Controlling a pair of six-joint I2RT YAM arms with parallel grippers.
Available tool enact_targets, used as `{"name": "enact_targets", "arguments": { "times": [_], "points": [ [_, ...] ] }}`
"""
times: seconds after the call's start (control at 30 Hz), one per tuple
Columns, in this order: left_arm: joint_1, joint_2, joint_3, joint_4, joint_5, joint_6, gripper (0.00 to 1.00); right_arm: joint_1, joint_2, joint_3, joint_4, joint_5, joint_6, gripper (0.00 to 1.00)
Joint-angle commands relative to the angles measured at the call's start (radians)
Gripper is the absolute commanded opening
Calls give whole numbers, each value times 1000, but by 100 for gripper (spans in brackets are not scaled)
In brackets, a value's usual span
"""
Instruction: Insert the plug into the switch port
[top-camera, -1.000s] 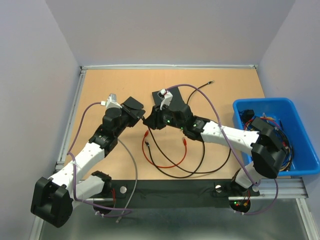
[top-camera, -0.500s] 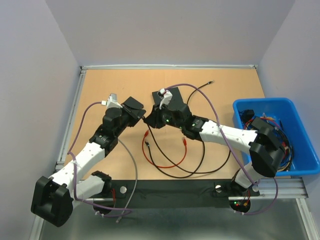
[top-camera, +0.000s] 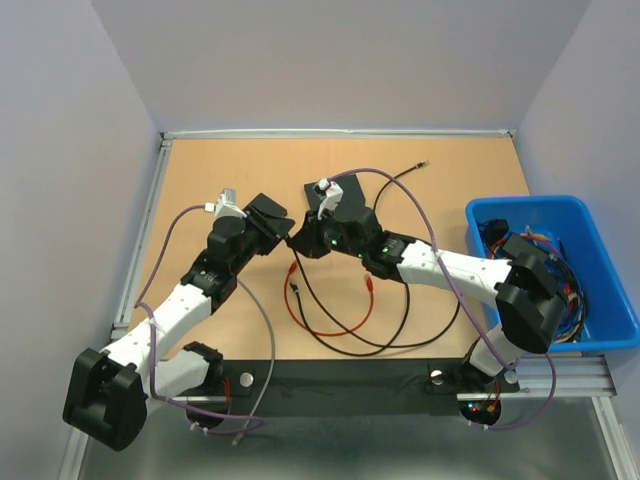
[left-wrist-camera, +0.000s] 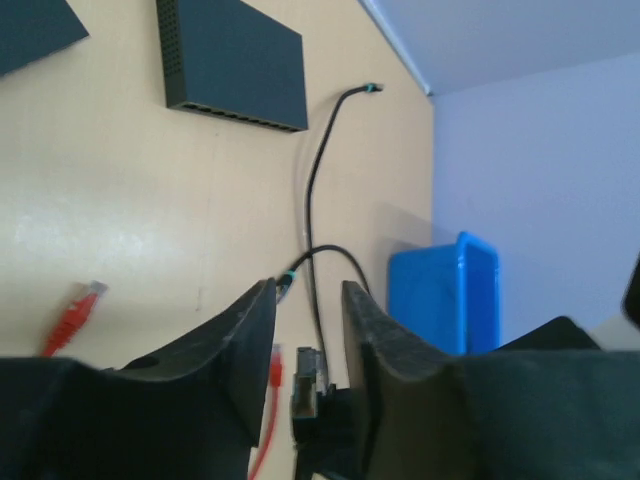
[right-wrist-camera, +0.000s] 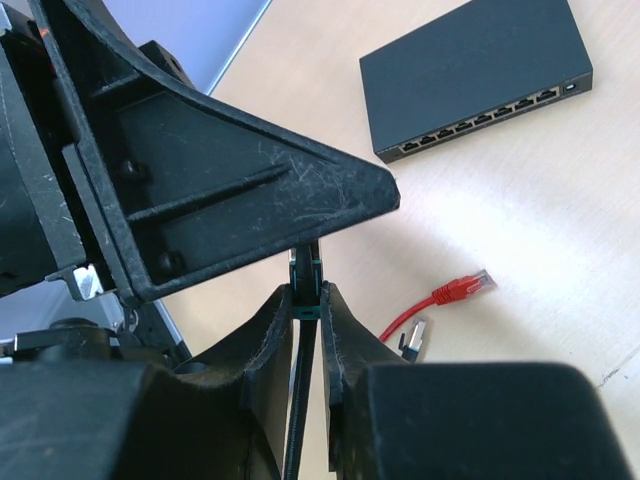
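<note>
though slim, teal-collared black plug (right-wrist-camera: 306, 272)

Your top camera looks down on the whole table (top-camera: 200, 180) from high at its near edge. Both wrist cameras sit low and close over it, sharing the switch (left-wrist-camera: 235, 60) and red cable (right-wrist-camera: 440, 296).

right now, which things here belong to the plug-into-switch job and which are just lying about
For the job:
- plug on the black cable, pinched in the right hand
- switch, its row of ports facing the arms
- left hand, open, close by the plug

Lying about:
- red cable on the table
- blue bin holding more cables
</note>
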Motion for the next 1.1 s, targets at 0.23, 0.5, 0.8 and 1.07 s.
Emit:
{"name": "enact_targets", "arguments": {
  "times": [0.23,0.5,0.8,1.07],
  "points": [
    [215,31,100,-123,69,219,86,5,-10,-43,25,64,-31,3],
    [349,222,301,-225,-7,437,87,-9,104,72,-127,117,-131,1],
    [401,442,403,-147,-71,554,81,-10,348,315,-283,171,-252,0],
    [419,641,381,34,86,532,69,-10,527,513,-337,189,-332,0]
  ]
}}
